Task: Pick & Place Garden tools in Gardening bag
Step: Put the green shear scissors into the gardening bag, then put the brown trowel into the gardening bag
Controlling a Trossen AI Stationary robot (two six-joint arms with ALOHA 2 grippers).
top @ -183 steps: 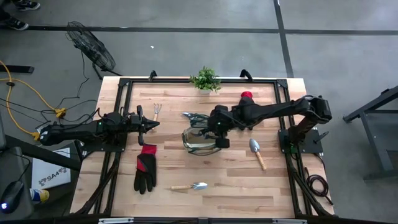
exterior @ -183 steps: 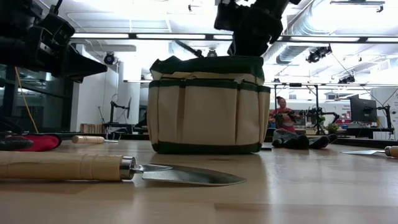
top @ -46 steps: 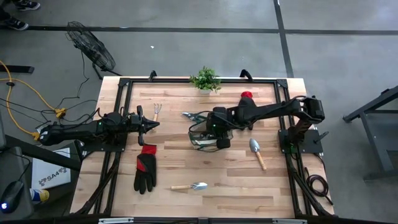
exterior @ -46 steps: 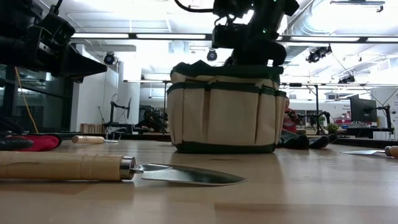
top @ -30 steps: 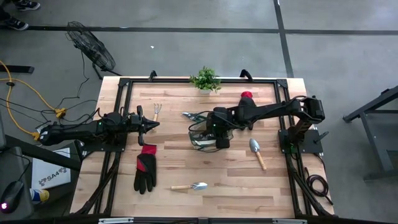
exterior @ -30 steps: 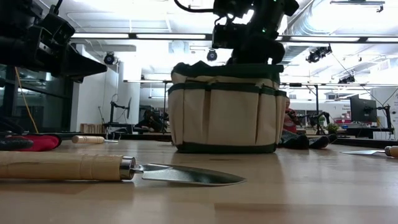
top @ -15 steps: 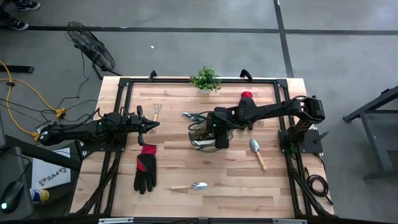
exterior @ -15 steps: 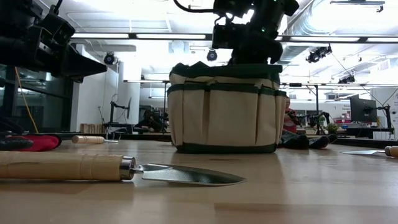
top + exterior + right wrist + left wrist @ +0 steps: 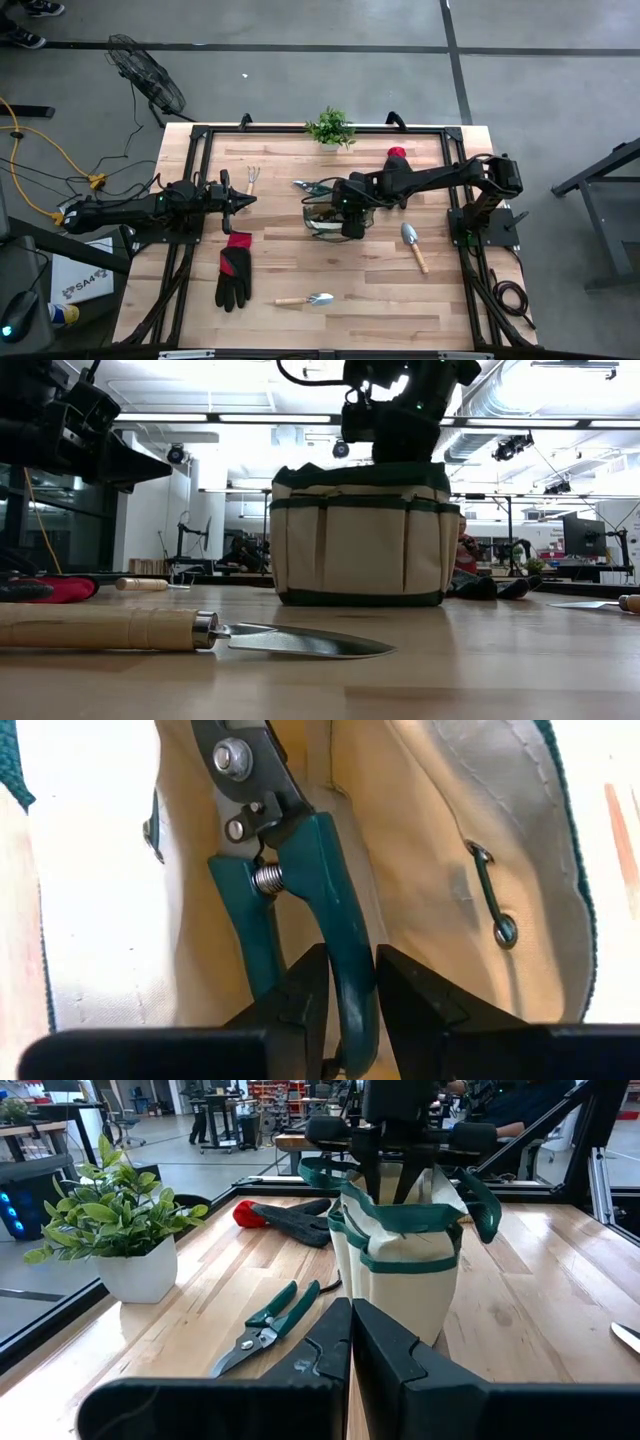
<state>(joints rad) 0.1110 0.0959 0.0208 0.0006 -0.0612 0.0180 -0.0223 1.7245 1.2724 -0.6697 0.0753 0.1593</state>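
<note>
The right end effector [image 9: 342, 1010] is down in the mouth of the bag [image 9: 328, 222], its fingers pinched on one teal handle of a pair of shears [image 9: 290, 870] whose blades point toward the cloth bottom. Over the last few seconds the bag has slid along the counter [image 9: 370, 300]: from table height it has moved to the right and now sits near the middle, and in the last half second it has straightened under the arm, with the end effector a touch lower over the rim. I take that as the shears being pushed home and the bag dragged with them; the grip is not yet let go, so this tool is in but not released.

The left end effector [image 9: 246, 201] hangs near the counter's left edge, fingers pressed together and holding nothing, and has not stirred.

Plenty remains outside the bag. A second pair of shears [image 9: 310, 187] lies just beside the bag toward the far edge, near the potted plant [image 9: 330, 127]. A small rake [image 9: 253, 178] lies beyond the left end effector. One glove [image 9: 234, 270] lies toward the near-left corner, another glove [image 9: 397, 154] by the far edge. One trowel [image 9: 305, 299] lies near the front edge, another trowel [image 9: 413, 245] toward the right edge.
</note>
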